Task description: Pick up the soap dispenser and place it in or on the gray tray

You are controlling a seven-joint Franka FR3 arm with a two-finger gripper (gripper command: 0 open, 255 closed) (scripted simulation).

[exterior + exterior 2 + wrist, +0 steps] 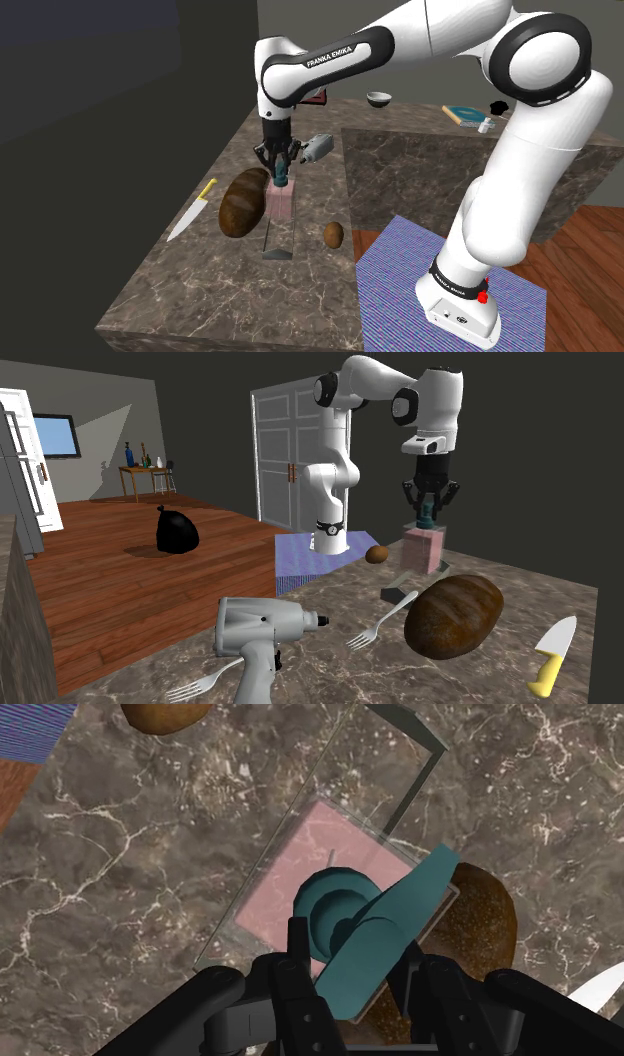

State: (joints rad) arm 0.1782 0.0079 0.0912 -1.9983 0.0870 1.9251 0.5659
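Clenched around the teal pump head (335, 909), our claw (352, 949) points straight down, and its black fingers (297, 954) press in from either side. We judge this a grasp on the soap dispenser (300, 854) and not a mere straddle, since we see no gap on either side. The spout (400, 919) runs slantwise out between the fingers toward the brown loaf (243, 202).

The dispenser sits directly under the claw, with its long axis upright and in line with the claw's own. Its body reads as a pink block. A faint clear outline drops from the block to a small dark-grey patch (278, 256) on the marbled surface (200, 290). We cannot tell whether that outline is the bottle's clear lower part and foot, or whether the bottle is already raised.

The loaf lies just beside the dispenser, on the shoulder view's left, and a yellow-handled knife (192, 215) lies further left. A small brown round thing (333, 235) rests nearer the stand, apart from the bottle, and a grey drill (318, 147) lies on the far side.

We judge that a straight vertical lift comes next, because the loaf is close enough that any sideways drift could brush it. We cannot tell which thing is the gray tray, so the direction of the carry stays open.
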